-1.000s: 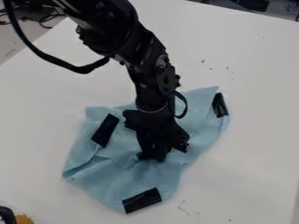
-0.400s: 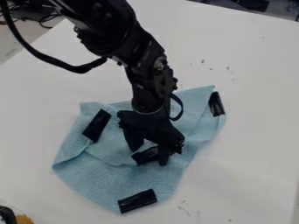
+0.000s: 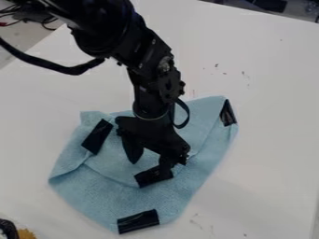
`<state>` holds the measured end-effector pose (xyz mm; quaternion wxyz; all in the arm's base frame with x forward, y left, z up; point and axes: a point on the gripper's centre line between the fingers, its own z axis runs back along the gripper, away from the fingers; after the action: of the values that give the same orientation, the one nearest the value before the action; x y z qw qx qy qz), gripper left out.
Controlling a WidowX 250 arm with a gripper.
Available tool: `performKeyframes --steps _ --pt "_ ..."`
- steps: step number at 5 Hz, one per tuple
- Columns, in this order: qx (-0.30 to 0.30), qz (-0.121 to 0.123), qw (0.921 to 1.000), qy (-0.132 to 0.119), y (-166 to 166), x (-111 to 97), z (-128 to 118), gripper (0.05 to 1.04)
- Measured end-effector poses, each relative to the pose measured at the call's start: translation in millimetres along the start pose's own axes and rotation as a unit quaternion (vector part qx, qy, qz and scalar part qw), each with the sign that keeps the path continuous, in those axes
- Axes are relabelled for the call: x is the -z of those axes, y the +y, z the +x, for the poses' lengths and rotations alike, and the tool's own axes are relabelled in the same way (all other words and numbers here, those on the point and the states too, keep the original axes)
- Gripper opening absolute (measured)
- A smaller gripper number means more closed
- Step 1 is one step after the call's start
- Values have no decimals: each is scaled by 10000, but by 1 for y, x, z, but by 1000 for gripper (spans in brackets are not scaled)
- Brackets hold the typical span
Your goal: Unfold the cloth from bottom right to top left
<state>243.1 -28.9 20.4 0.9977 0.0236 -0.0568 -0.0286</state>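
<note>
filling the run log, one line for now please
light-blue fabric cloth, partly folded | black two-finger tool, open over it | black rectangular patch close by

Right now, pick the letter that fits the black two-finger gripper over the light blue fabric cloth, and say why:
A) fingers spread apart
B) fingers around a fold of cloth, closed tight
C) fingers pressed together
A: the black gripper has its fingers well apart, with the light blue cloth showing between them.
</note>
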Motion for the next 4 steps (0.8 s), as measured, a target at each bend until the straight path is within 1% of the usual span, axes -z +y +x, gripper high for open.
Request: performKeyframes --steps 1,2,3,4 --pt "28 16 10000 12 1 2 -4 465" --pt "29 -24 10000 -81 0 2 -1 209" --pt "-8 -45 10000 -70 -1 4 -4 119" --pt "-126 -64 9999 -12 -1 6 -10 304"
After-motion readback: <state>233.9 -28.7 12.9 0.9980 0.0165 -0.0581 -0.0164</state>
